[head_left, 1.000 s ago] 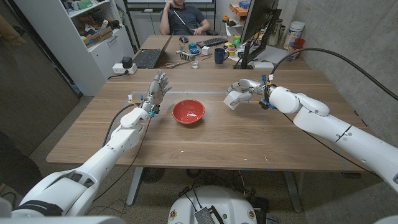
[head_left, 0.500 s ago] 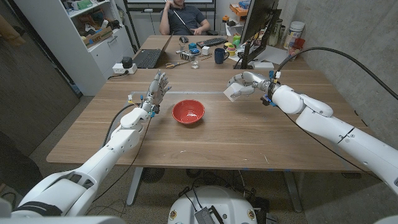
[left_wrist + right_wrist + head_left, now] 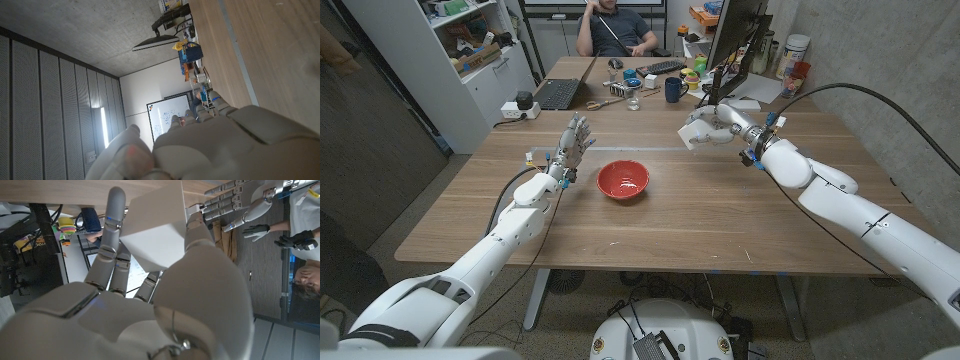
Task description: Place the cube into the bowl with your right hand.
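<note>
My right hand (image 3: 715, 125) holds a white cube (image 3: 696, 135) raised above the table, right of and beyond the red bowl (image 3: 623, 180). In the right wrist view the cube (image 3: 152, 232) sits gripped between the thumb and fingers of that hand (image 3: 150, 305). The bowl stands on the wooden table (image 3: 650, 230) near its middle, with nothing in it. My left hand (image 3: 572, 145) stands upright just left of the bowl, fingers spread and holding nothing; its palm side fills the lower part of the left wrist view.
A second desk behind the table carries a laptop (image 3: 560, 92), a mug (image 3: 673, 90), a keyboard (image 3: 662, 68) and a monitor (image 3: 735, 35). A person (image 3: 612, 28) sits beyond it. A white cabinet (image 3: 440, 50) stands at the back left.
My right hand has lifted the cube higher. The left hand and the bowl have stayed put.
</note>
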